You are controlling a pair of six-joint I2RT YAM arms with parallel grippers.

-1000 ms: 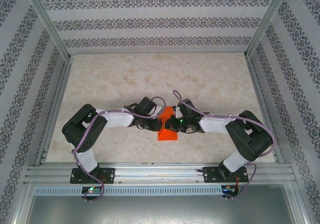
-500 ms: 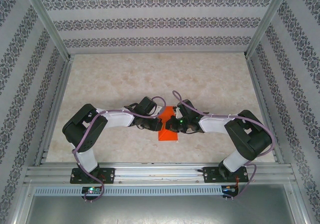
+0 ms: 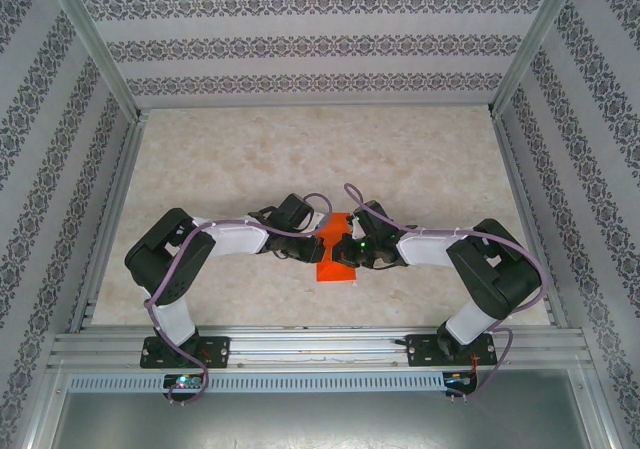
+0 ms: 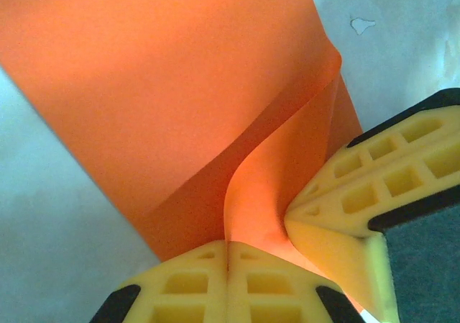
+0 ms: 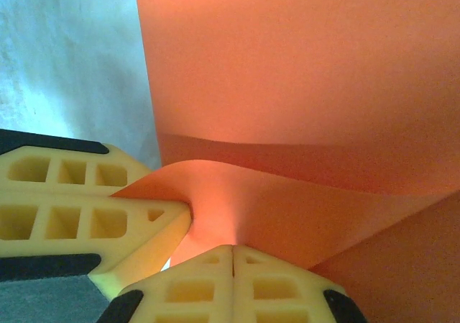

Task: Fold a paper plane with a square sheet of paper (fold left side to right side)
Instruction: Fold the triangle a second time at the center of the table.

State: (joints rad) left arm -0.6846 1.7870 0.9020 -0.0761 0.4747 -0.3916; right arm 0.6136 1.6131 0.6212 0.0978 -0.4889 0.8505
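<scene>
While both arms meet at the centre of the top view, we find the square sheet of paper (image 3: 336,271) on the table (image 3: 420,159) between them, partly lifted and bent. At the bottom of its wrist view, the left gripper (image 4: 228,257) has its yellow pads (image 4: 187,283) pressed flush together, and an edge of the sheet runs down into their seam; we read it as clenched on the paper. The right gripper (image 5: 233,257) shows the same at the bottom of its own view: pads closed, a curl of paper rising from the seam. Each wrist view also catches the other gripper's finger touching that curl. We judge the sheet very light, thin and limp, since it bows in a smooth curve and should crease wherever it is pinched. We expect it to slide easily on the smooth table, and to crumple or tear if the two grips pull apart. A shallow hold at an edge or corner suits it best, leaving the fold line free.
</scene>
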